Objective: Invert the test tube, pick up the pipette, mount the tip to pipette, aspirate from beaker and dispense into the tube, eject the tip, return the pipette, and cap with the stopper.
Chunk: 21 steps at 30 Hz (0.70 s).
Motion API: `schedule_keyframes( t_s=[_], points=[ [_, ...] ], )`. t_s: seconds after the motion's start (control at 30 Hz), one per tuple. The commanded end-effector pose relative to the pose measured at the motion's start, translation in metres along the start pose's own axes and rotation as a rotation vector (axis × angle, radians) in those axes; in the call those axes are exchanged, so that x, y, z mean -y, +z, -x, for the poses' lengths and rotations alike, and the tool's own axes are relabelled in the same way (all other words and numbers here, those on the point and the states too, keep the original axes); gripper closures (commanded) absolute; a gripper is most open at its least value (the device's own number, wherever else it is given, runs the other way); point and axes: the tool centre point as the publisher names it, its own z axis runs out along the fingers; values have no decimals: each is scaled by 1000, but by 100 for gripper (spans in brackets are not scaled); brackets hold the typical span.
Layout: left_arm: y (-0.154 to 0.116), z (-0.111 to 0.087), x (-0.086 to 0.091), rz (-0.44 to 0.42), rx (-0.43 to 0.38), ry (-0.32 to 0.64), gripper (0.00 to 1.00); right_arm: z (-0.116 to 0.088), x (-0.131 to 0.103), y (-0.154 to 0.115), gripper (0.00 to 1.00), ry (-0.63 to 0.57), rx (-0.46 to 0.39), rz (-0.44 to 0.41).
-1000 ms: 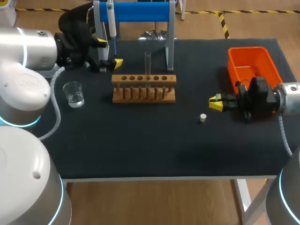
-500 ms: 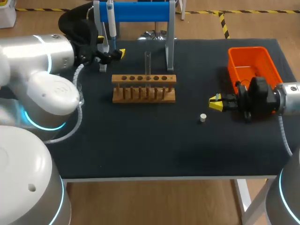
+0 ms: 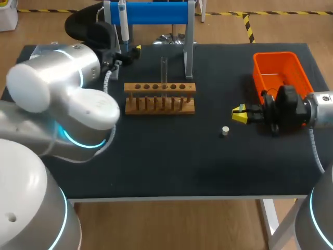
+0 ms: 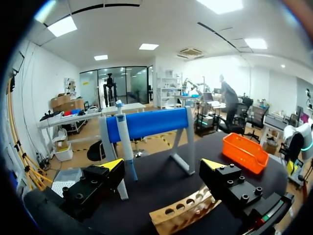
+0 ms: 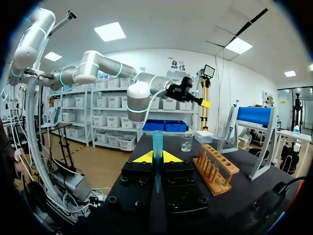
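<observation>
Wooden rack, orange bin; pipette tip in right claw

The left gripper shifts sideways near the white-and-blue pipette hanging on the blue stand. Its silver arm swings inward, now hiding the small glass beaker from the head view.

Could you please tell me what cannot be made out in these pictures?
Beaker: head view, hidden behind the left arm.
Test tube: head view, too small and clear to show which end is open.
Pipette tip: head view, hidden in the right pincer.
</observation>
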Motion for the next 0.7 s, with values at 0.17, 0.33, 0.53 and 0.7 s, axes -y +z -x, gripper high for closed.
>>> schedule_keyframes(
  t_s=[0.17, 0.33, 0.53, 0.7],
  points=[
    [14, 4, -1, -91, 168, -28, 0, -1, -1, 0, 100, -1, 3, -3],
    [20, 7, 3, -108, 198, -36, 0, -1, -1, 0, 100, -1, 3, -3],
    [33, 8, 6, -115, 212, -37, 0, -1, -1, 0, 100, -1, 3, -3],
    [40, 9, 8, -97, 231, -30, 0, -1, -1, 0, 100, -1, 3, -3]
  ],
)
